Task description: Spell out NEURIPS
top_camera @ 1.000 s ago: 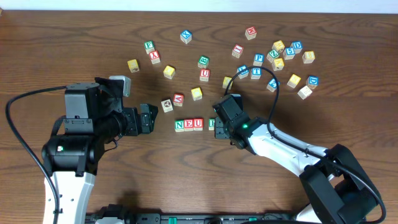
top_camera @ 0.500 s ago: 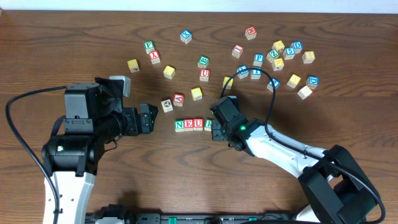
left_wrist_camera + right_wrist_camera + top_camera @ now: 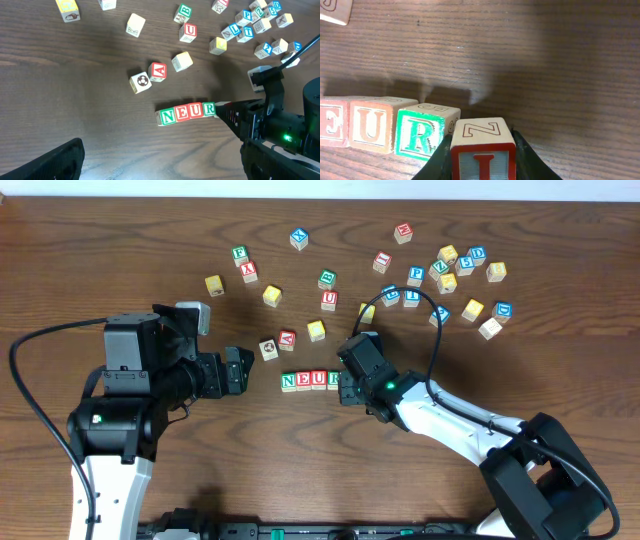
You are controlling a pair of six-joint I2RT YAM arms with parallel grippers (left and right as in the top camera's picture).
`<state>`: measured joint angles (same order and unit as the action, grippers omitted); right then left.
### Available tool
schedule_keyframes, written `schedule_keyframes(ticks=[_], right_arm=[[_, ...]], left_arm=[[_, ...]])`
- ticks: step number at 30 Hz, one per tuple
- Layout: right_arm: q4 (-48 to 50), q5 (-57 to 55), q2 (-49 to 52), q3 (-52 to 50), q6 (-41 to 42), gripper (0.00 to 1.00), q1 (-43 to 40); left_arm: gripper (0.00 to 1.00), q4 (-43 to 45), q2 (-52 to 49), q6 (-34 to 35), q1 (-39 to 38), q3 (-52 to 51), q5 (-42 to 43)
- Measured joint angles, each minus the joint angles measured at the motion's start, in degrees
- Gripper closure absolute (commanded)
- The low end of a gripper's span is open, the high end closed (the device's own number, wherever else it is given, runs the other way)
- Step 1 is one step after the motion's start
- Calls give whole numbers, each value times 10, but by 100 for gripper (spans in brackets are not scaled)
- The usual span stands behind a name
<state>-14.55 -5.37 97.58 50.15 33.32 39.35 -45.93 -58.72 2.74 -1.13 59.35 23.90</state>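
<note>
My left arm stands at the near-left corner of the desk (image 3: 120,240), elbow bent. It points my left gripper (image 3: 238,370) inward toward the middle, jaws spread wide with nothing between them, a little left of the row. The row lies near the middle of the desk: green N (image 3: 289,381), red E (image 3: 304,380), red U (image 3: 318,380) and green R (image 3: 332,379), side by side.

Just beside the R's right end is the red I (image 3: 482,150), pinched by its sides in my right gripper (image 3: 345,385). I cannot tell whether it touches the R. My right arm reaches in low and slantwise from the near-right corner. The blue P (image 3: 416,275) sits among scattered cubes (image 3: 472,309) toward the far-right corner.
</note>
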Motion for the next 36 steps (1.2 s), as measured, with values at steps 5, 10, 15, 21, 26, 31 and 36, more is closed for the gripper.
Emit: schedule_keyframes(ticks=[5, 10, 15, 21, 26, 31, 36], right_arm=[[4, 0, 0, 0, -14, 99, 0], [5, 0, 0, 0, -22, 99, 0], [5, 0, 0, 0, -26, 99, 0], [7, 0, 0, 0, -28, 99, 0], [7, 5, 0, 0, -28, 99, 0], [7, 9, 0, 0, -28, 99, 0], [7, 9, 0, 0, -28, 99, 0]], left_arm=[[2, 0, 0, 0, 0, 0, 0], [2, 0, 0, 0, 0, 0, 0], [2, 0, 0, 0, 0, 0, 0], [2, 0, 0, 0, 0, 0, 0], [2, 0, 0, 0, 0, 0, 0], [2, 0, 0, 0, 0, 0, 0], [2, 0, 0, 0, 0, 0, 0]])
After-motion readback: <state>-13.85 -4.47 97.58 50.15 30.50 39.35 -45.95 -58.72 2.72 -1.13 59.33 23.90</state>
